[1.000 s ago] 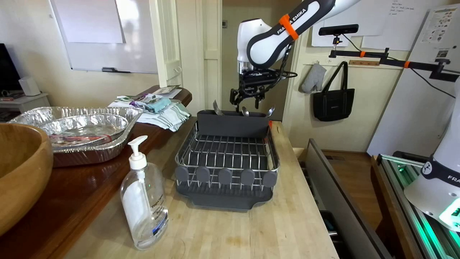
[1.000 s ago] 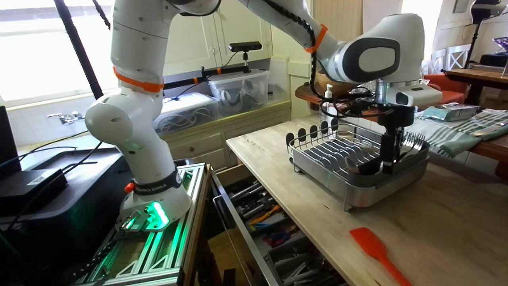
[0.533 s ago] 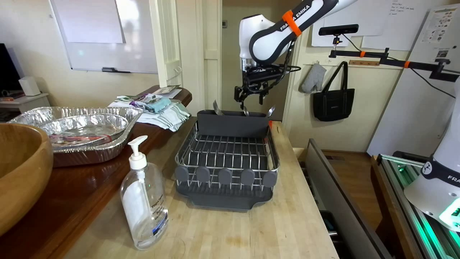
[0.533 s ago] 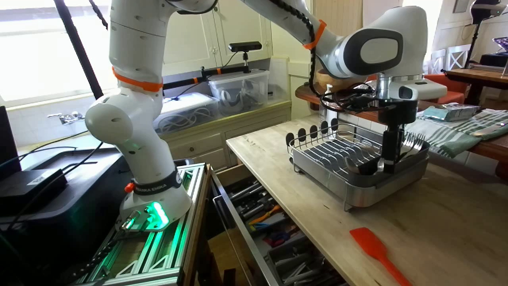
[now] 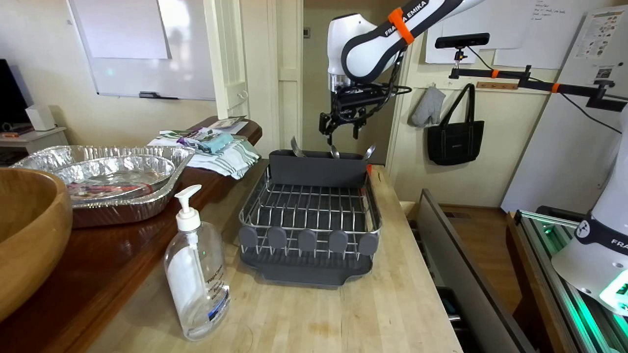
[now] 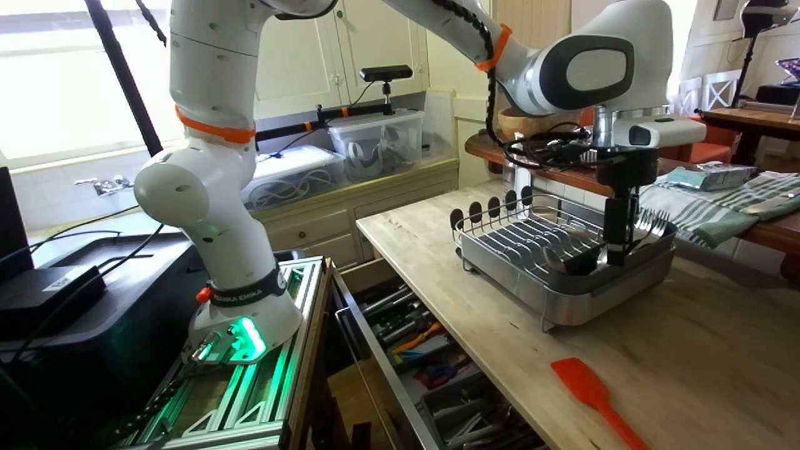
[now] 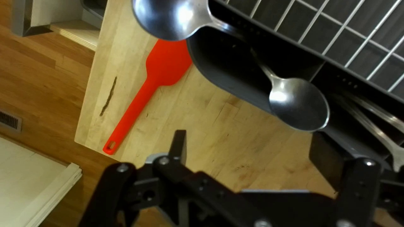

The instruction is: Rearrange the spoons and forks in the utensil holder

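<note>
Hovering near utensil holder (image 5: 318,171), jaws spread wide, empty; spoons (image 7: 299,104), forks (image 6: 655,226) leaning inside.

Cream walls (image 5: 34,34), bright window (image 6: 50,94), wooden floor (image 7: 41,85).

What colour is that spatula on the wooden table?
The spatula is bright red, clearest in the wrist view.

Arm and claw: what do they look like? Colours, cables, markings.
The arm is white and rounded with dark panels, orange bands and a black cable along its outside. A dark base band reads FRANKA EMIKA, near a green light. The claw is black and two-fingered, with angular linkages and small screws.
</note>
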Robot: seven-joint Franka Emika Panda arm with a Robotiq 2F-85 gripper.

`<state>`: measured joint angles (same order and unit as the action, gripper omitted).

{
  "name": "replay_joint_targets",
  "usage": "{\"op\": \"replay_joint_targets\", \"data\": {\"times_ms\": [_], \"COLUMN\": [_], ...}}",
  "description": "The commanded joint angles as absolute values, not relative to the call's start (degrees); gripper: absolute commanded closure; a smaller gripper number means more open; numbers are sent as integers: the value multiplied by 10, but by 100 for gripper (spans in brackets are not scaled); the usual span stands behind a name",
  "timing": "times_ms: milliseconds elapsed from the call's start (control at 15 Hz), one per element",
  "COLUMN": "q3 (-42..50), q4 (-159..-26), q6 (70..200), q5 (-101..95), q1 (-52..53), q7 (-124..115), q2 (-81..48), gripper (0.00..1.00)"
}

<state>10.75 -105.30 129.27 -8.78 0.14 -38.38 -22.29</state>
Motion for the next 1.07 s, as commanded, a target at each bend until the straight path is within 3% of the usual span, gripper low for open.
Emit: {"op": "replay_joint_targets", "data": {"times_ms": [0,1000], "q3": [109,106], "q4": [-1088,-1327], "q6": [1303,1263], "q5": [-97,-172], "q1": [4,-44], "q7": [-382,-302], "q2": [-190,36], "gripper": [0,0]}}
